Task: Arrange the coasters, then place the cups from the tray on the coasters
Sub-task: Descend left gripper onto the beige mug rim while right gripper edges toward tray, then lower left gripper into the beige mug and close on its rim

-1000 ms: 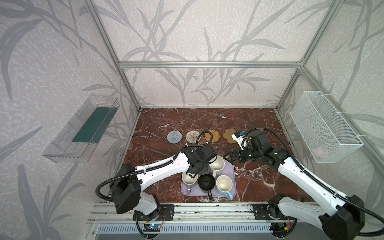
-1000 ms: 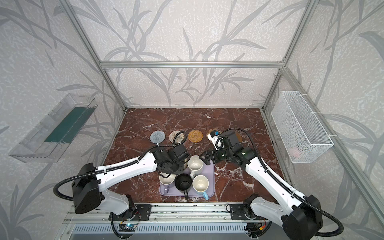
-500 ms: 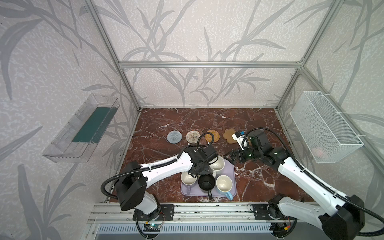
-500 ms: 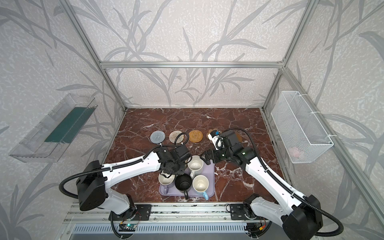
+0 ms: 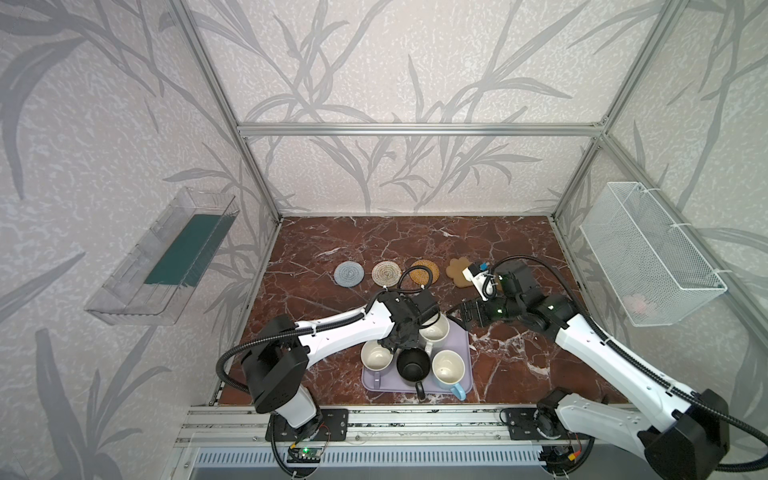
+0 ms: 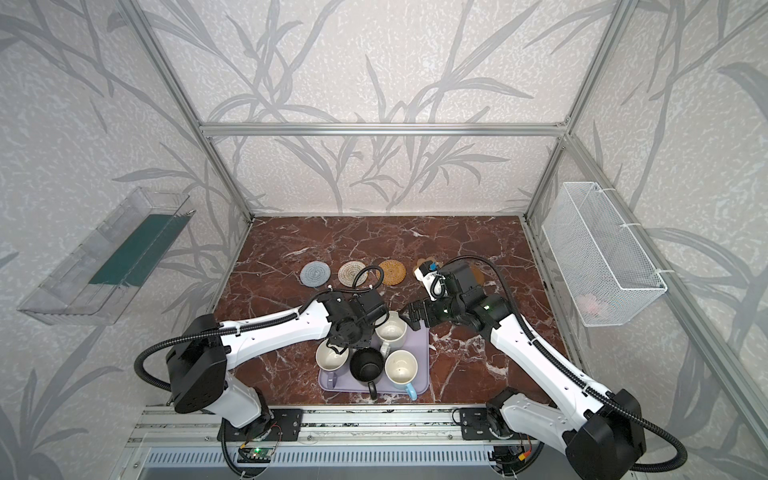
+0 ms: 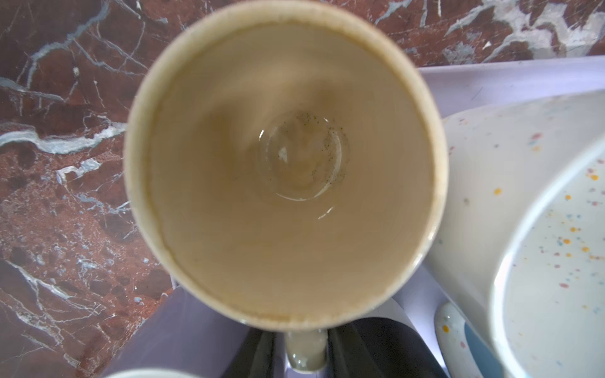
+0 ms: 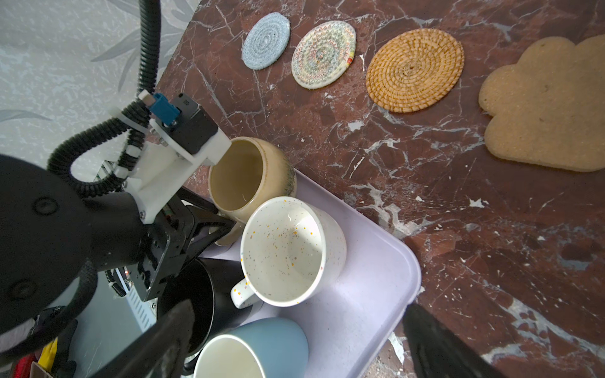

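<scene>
Right wrist view: squat beige-yellow cup [image 8: 252, 176], glossy inside, its handle loose between part-open left fingers [image 8: 211, 224]; right fingers [image 8: 435, 347] wide apart.

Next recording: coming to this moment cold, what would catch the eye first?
The lavender tray at the front of the marble table, crowded with mugs, draws the eye, with the left gripper part open around the handle of the beige mug at its far left corner. Behind it lies a row of coasters, from the grey-blue coaster to the paw-shaped coaster. The right gripper hangs open by the tray's far right corner.
</scene>
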`<state>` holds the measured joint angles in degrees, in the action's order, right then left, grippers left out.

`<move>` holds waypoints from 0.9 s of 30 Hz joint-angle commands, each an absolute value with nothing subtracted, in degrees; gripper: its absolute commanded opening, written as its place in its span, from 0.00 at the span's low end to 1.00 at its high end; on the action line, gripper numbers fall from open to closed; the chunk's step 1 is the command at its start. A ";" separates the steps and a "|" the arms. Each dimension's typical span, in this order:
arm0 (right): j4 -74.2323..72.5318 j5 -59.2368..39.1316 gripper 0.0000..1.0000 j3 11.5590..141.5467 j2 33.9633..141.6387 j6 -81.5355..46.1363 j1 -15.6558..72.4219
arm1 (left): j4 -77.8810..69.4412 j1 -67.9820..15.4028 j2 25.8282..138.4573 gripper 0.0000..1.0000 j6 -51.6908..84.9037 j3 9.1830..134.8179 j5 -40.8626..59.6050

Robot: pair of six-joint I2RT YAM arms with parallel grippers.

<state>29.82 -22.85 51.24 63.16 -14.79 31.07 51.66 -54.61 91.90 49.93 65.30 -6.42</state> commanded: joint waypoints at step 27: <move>31.72 -20.93 0.99 54.55 62.34 -14.99 31.90 | 52.77 -52.91 91.94 0.00 48.52 68.29 -10.45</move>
<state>30.37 -21.78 51.92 63.18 -14.98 31.46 53.49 -53.91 93.67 48.86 66.08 -6.00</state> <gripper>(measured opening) 0.991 0.195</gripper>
